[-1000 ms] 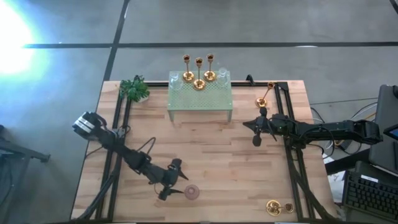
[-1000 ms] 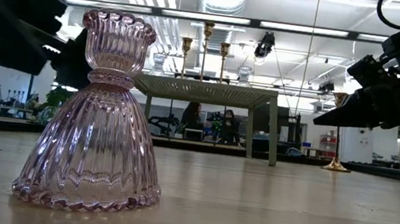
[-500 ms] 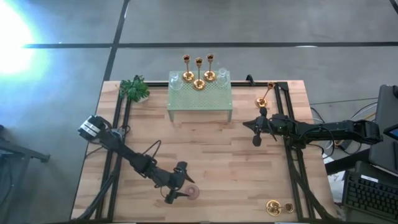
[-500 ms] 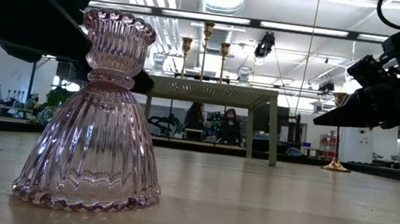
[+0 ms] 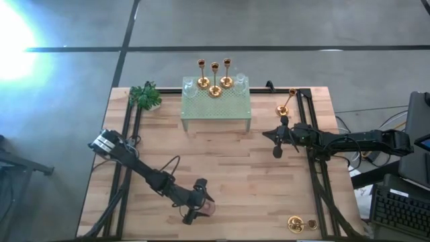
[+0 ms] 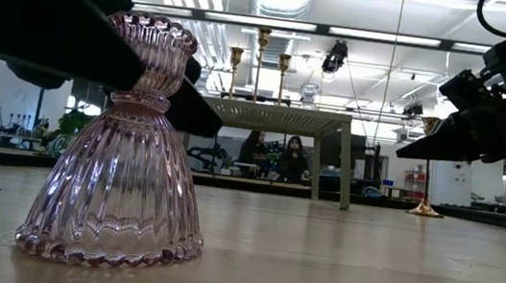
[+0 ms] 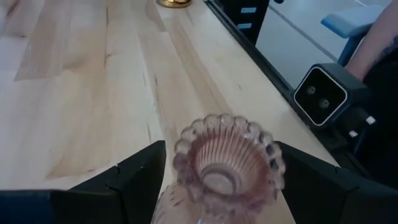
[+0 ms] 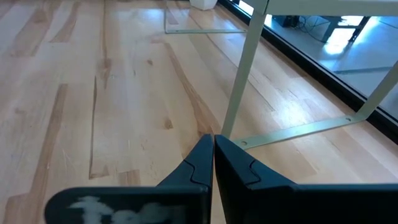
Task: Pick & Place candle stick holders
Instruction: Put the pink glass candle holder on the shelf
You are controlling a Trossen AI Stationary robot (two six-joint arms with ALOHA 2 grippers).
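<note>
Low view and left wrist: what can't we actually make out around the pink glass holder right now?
- Contact: left gripper fingers flank the pink glass holder, open; touch not discernible.
- Holder's base: cut off by the left wrist view's edge.
- In the high view the left gripper covers part of the holder.
- Gold holder at the table's near edge: too small to tell upright or tipped.

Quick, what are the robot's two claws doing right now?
Left gripper: open, fingers either side of the pink glass holder.
Right gripper: shut, holding nothing.
</note>
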